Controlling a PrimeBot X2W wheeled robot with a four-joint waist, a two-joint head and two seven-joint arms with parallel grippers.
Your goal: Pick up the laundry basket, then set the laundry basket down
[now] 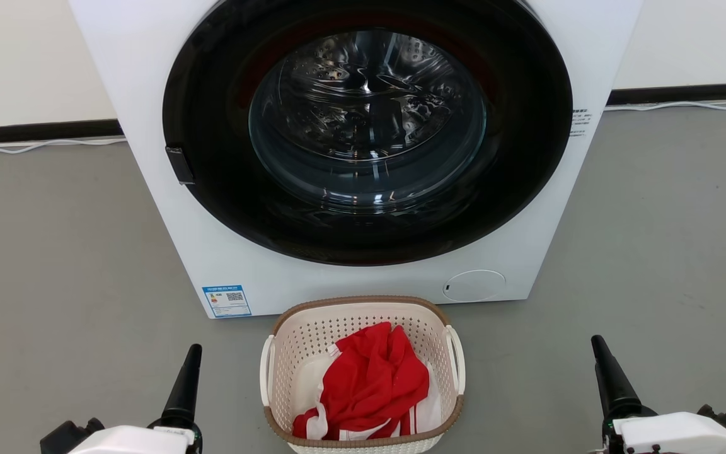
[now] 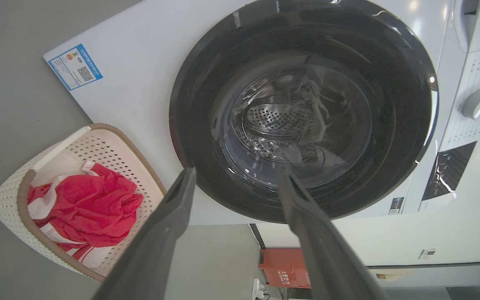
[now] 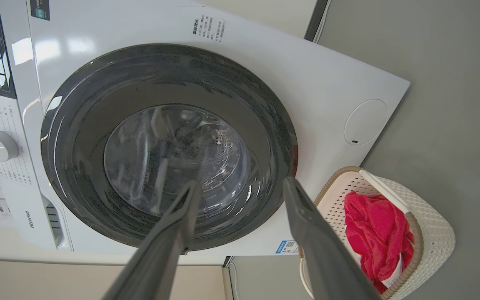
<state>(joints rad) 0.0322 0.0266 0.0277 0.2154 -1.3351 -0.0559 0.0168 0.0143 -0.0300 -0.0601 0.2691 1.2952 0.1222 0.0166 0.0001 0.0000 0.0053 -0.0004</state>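
The laundry basket (image 1: 310,333) stands on the grey floor at the bottom centre of the head view, cream-white and perforated, with a brown rim and white loop handles at its sides. A crumpled red and white garment (image 1: 372,378) lies in it. One dark finger (image 1: 185,384) of my left gripper rises to the basket's left, well apart from it. One finger (image 1: 610,378) of the right gripper rises further off on its right. The left gripper (image 2: 236,173) is open and empty, the basket (image 2: 111,152) beside it. My right gripper (image 3: 242,185) is open and empty too, the basket (image 3: 436,233) off to one side.
A white washing machine (image 1: 161,189) with a shut dark round door (image 1: 366,126) stands right behind the basket. Grey floor (image 1: 54,284) spreads on both sides. A white cable (image 1: 35,146) runs along the wall's foot. A red box (image 2: 283,266) sits beyond the machine.
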